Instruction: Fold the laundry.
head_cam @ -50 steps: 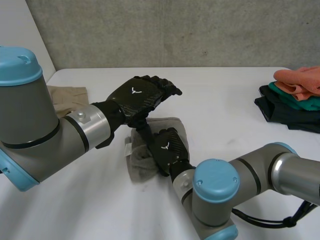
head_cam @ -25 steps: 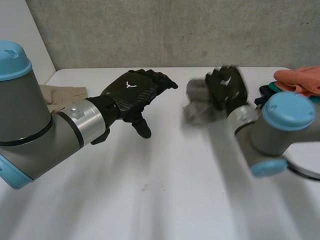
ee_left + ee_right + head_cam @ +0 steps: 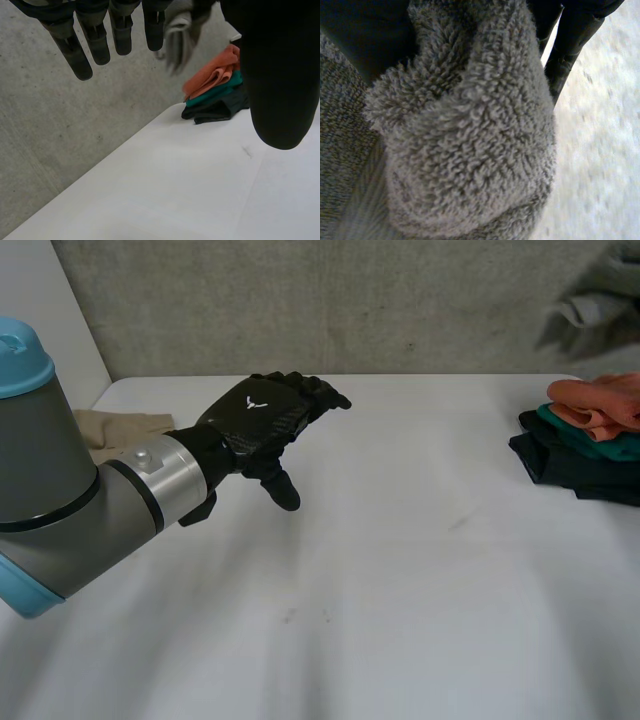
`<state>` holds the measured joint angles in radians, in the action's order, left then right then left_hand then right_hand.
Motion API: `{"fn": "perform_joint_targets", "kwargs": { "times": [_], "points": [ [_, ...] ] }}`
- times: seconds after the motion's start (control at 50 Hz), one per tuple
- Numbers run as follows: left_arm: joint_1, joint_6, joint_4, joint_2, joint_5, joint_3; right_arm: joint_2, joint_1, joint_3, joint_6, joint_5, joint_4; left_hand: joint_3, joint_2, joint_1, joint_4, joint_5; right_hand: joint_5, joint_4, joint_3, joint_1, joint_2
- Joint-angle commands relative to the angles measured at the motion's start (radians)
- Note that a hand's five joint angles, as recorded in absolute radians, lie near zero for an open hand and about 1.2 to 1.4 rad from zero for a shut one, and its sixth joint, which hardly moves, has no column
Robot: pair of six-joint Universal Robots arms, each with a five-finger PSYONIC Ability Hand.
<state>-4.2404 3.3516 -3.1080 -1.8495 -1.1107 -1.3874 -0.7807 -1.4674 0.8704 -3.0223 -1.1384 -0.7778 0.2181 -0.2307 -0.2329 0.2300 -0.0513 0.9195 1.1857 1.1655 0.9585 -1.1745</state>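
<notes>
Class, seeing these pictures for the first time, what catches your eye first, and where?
The grey towel, bunched in the right hand, hangs in the air above the folded stack at the table's right side. The left hand hovers open over the white table.

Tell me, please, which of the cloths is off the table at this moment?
The grey towel, bunched in the right hand in the air above the folded stack. The beige cloth and the stack lie on the table.

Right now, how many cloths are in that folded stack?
3: orange cloth on top, teal cloth beneath it, black cloth at the bottom; more may be hidden.
</notes>
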Motion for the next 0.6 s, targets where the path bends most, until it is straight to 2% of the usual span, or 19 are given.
{"fn": "perform_joint_targets", "kwargs": {
  "times": [0.02,0.08,0.18,0.3,0.4,0.44,0.46,0.54,0.6],
  "points": [
    [0.002,0.000,0.000,-0.004,0.000,-0.005,0.211,0.203,-0.025,-0.194,0.152,-0.107,0.072,-0.059,-0.057,0.060,-0.064,0.302,0.211,0.231,0.438,-0.222],
    [0.004,0.000,-0.003,-0.008,0.000,-0.007,0.265,0.225,0.016,-0.198,0.222,-0.112,0.075,-0.062,-0.060,0.063,-0.067,0.302,0.211,0.231,0.438,-0.222],
    [0.008,0.000,-0.009,-0.013,-0.001,-0.010,0.268,0.275,0.111,-0.193,0.301,-0.133,0.078,-0.065,-0.063,0.066,-0.070,0.302,0.211,0.231,0.438,-0.222],
    [0.010,0.000,-0.009,-0.005,-0.001,-0.016,0.235,0.308,0.191,-0.187,0.333,-0.204,0.078,-0.065,-0.063,0.066,-0.070,0.302,0.211,0.231,0.438,-0.222],
    [0.013,-0.004,-0.009,-0.002,-0.001,-0.019,0.149,0.312,0.278,-0.187,0.338,-0.239,0.078,-0.065,-0.063,0.066,-0.070,0.302,0.211,0.231,0.438,-0.222],
    [0.013,-0.006,-0.009,-0.002,-0.001,-0.019,0.114,0.312,0.304,-0.187,0.338,-0.232,0.075,-0.062,-0.060,0.063,-0.067,-0.059,-0.150,-0.130,0.077,0.139],
    [0.013,-0.006,-0.009,-0.001,-0.001,-0.019,0.071,0.312,0.332,-0.187,0.335,-0.224,0.075,-0.062,-0.060,0.063,-0.067,-0.369,-0.460,-0.440,-0.233,0.449],
    [0.017,-0.006,-0.009,0.001,-0.001,-0.019,-0.041,0.321,0.404,-0.187,0.324,-0.146,0.075,-0.062,-0.060,0.063,-0.067,-0.919,-1.011,-0.991,-0.784,1.000],
    [0.027,-0.006,-0.009,0.006,-0.001,-0.019,-0.107,0.348,0.438,-0.185,0.324,-0.055,0.075,-0.062,-0.060,0.063,-0.067,-0.919,-1.011,-0.991,-0.784,1.000]
  ]
}}
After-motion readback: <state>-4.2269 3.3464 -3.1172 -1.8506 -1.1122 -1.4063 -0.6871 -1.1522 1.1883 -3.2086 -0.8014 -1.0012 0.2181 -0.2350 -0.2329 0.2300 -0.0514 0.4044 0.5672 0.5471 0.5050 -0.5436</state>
